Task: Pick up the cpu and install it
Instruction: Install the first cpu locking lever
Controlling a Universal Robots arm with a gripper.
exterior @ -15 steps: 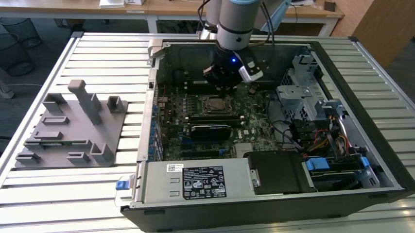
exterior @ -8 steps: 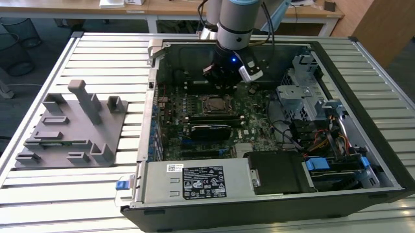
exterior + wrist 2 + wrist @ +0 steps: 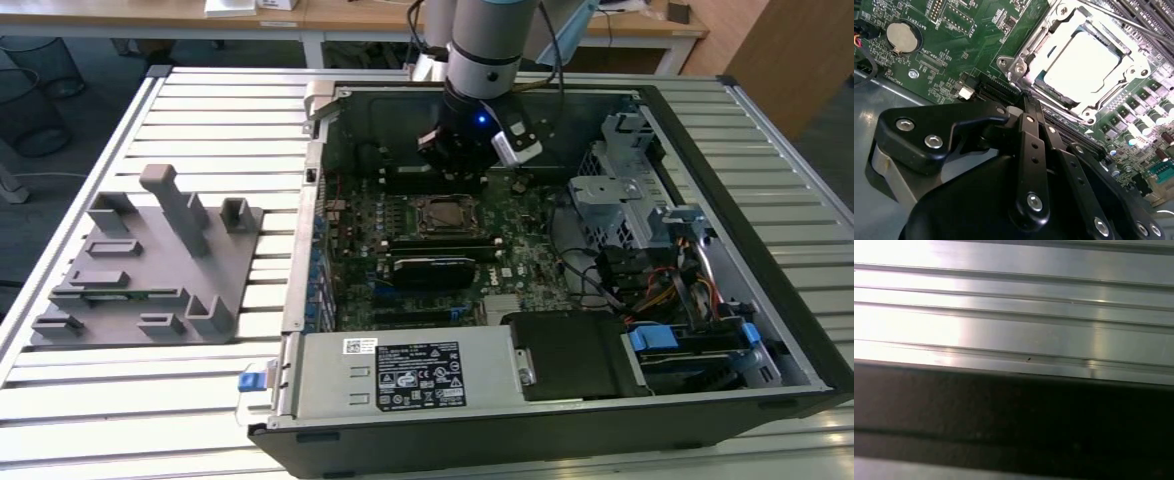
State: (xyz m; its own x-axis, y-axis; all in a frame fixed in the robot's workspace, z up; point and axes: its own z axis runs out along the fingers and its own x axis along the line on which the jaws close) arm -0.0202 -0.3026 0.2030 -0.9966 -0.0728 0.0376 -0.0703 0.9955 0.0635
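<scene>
Table (image 3: 160,400): slatted metal, carrying an open computer case (image 3: 747,150). Cpu (image 3: 1081,67): seated in the motherboard socket (image 3: 1019,65). Hand (image 3: 1026,102): just beside the socket, fingers pressed together, holding nothing. Step: seating apparently done; retaining frame likely needs closing.

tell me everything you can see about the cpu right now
The cpu is a flat square chip with a pale, silvery metal top that glares bright in the second wrist view. It lies flat and level in the motherboard socket, ringed by the socket's shiny metal frame. In the exterior view it shows as a small square mid-board inside the open computer case. The hand hangs above and apart from it, not touching.
</scene>
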